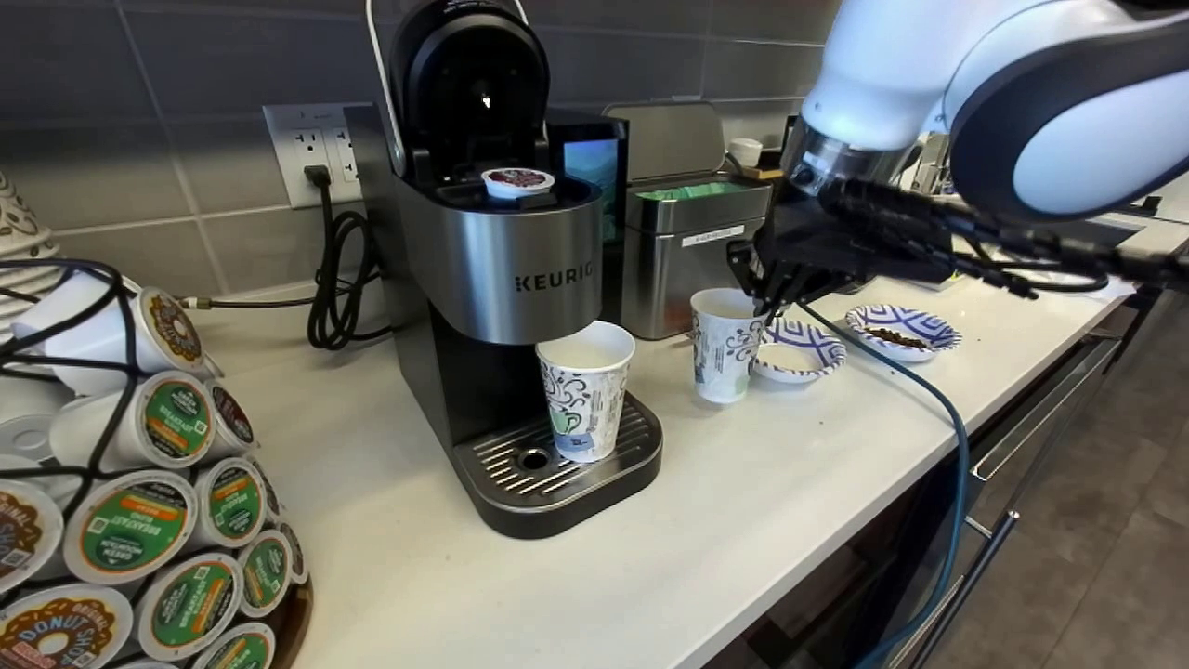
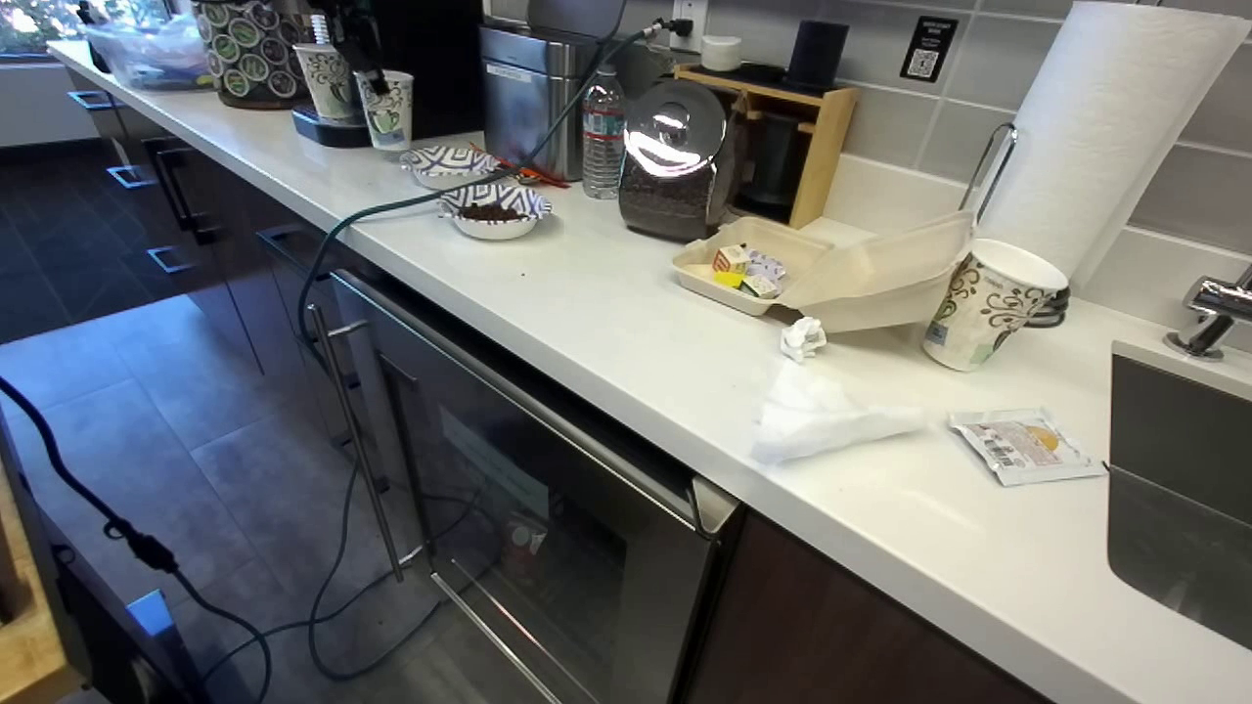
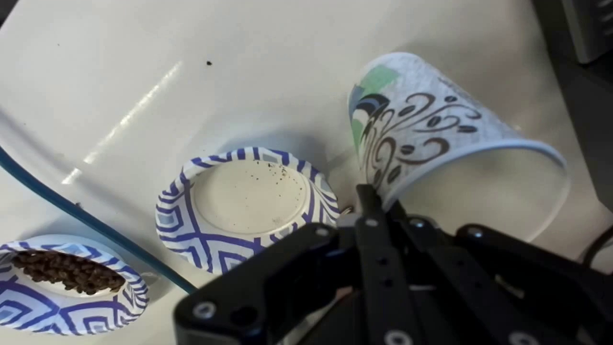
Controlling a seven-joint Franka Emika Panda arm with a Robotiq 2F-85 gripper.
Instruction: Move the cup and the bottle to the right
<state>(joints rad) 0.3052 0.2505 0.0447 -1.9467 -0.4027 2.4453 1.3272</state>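
Note:
The cup, a white paper cup with dark swirls and a blue-green patch, is in both exterior views. My gripper pinches its rim in the wrist view, one finger inside and one outside the cup wall. In an exterior view the gripper is above the cup's rim edge. The cup looks about upright; whether its base touches the counter I cannot tell. The bottle, clear with a coloured label, stands upright by the steel bin in an exterior view. It is out of the wrist view.
A coffee maker with another paper cup on its tray stands beside the held cup. Two patterned bowls, one with beans, sit close by. A cable hangs across the counter. A dark jar stands beside the bottle.

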